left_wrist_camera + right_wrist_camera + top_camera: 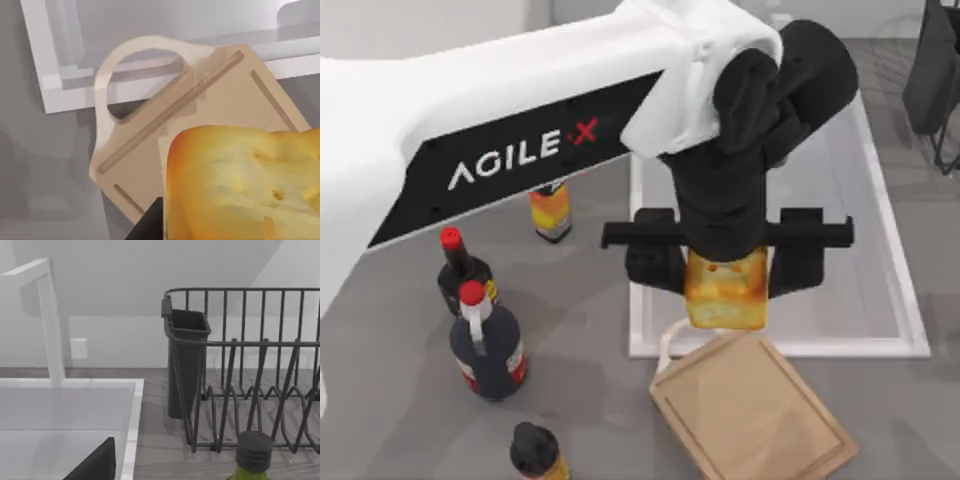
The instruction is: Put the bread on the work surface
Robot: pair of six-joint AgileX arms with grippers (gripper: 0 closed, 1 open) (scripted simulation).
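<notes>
Right now my left gripper (725,262) is clamped on the bread (726,290), one finger on each side, holding it in the air over the near rim of the sink (880,230). The work surface (755,415) lies toward 6 o'clock from the loaf in the top view, just beyond it, its long axis running roughly 11 to 5 and its loop handle (670,345) almost under the bread. From the left wrist view the loaf covers the board's lower right part, and I judge a short carry toward 5 o'clock before lowering. I count one loaf, one board, four bottles at the table's left. My right arm sits parked by the dish rack (250,370); I cannot tell its grip.
</notes>
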